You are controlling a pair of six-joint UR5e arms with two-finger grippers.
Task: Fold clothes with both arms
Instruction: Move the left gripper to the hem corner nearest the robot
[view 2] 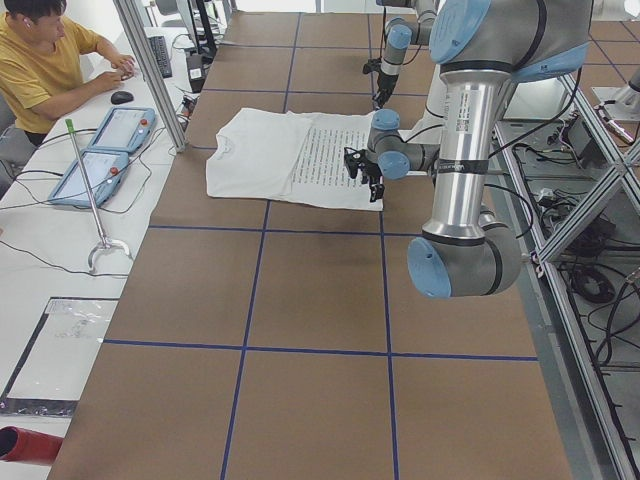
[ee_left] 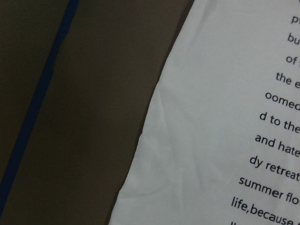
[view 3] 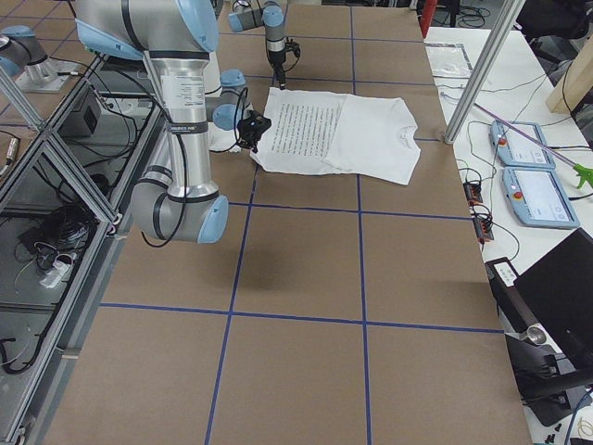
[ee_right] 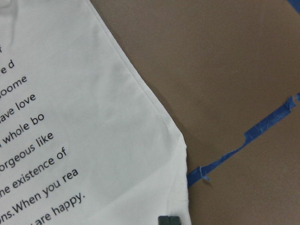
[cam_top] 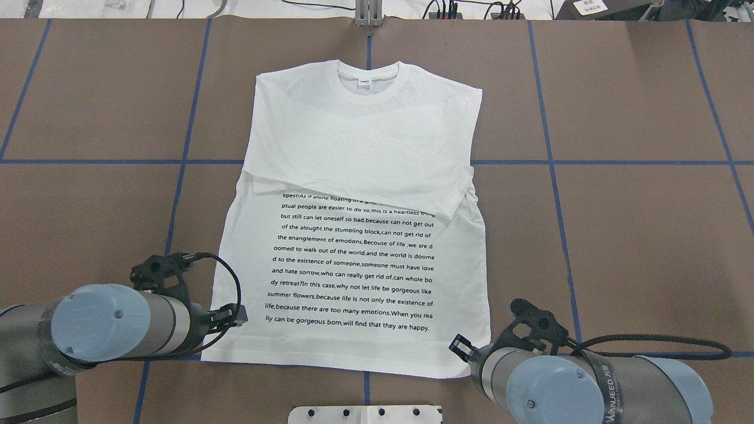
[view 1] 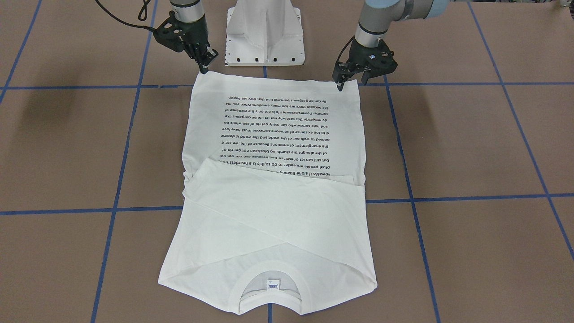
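Presently: shirt [view 1: 278, 215] flat on the table [view 1: 471, 143], roughly centred, print side up. The hem is toward the robot and the collar [view 1: 271, 265] toward the far edge. A small label [view 1: 273, 284] shows inside the neck. Both sleeves [view 1: 269, 202] are folded across the chest, overlapping and covering the top line of the text block [view 1: 278, 130]. The lower body lies smooth, with slight bunching at one side where a sleeve edge ends.

Left gripper [view 1: 353, 82] is low at its hem corner. Seen from across the table, the jaws look parted, with one finger just over the cloth edge and the other beside it on bare table. Whether it touches the cloth, I cannot tell. Its wrist camera shows only the shirt's side edge, some print and a blue tape line.

Right gripper [view 1: 204, 67] is down at the opposite hem corner, its tip right at the cloth edge. It is seen side-on, with its jaws together. Its wrist camera shows that corner pinched and slightly raised, with a dark fingertip [ee_right: 168, 219] just at the bottom of the view.

Pedestal [view 1: 264, 31] stands between the arms, just clear of the hem. Tape grid [view 1: 448, 83] runs across the table. A person [view 2: 45, 60] is seated at a side desk beyond the collar end, well apart from the shirt.
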